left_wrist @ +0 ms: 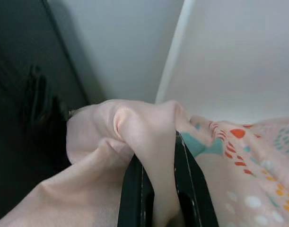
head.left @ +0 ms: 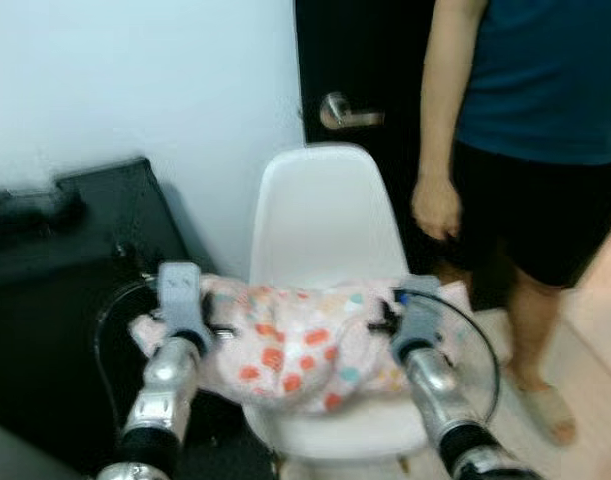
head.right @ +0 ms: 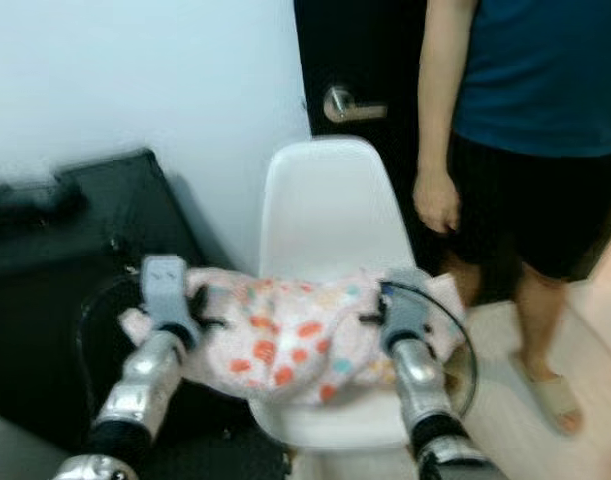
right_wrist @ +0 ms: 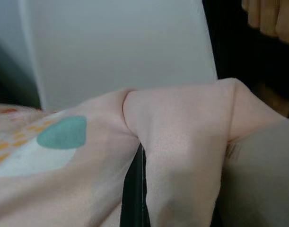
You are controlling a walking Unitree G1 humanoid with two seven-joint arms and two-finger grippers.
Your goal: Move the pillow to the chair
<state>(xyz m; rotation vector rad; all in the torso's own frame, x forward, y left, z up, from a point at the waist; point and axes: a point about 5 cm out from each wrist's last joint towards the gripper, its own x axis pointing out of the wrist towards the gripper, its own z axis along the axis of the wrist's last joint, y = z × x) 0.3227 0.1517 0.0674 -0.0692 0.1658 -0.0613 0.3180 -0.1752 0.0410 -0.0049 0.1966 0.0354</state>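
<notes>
Evidently the placing step was in hand: the pillow [head.left: 300, 345], pale pink with orange and teal spots, was held stretched between both arms directly over the seat of the white chair [head.left: 325, 215], sagging onto or just above it; contact with the seat could not be confirmed. The left end effector [head.left: 213, 325] was clenched on the pillow's left corner, with fabric bunched between its black fingers [left_wrist: 135, 198] in the left wrist view. The right end effector [head.left: 385, 318] was likewise clamped on the right corner, cloth folded over its fingers [right_wrist: 134, 198]. By judgement, the next move called for lowering both arms until the pillow rested fully on the seat, then releasing both grips together. A person [head.left: 545, 130] stood close beside the chair, a hand [head.left: 435, 207] hanging near the backrest.
</notes>
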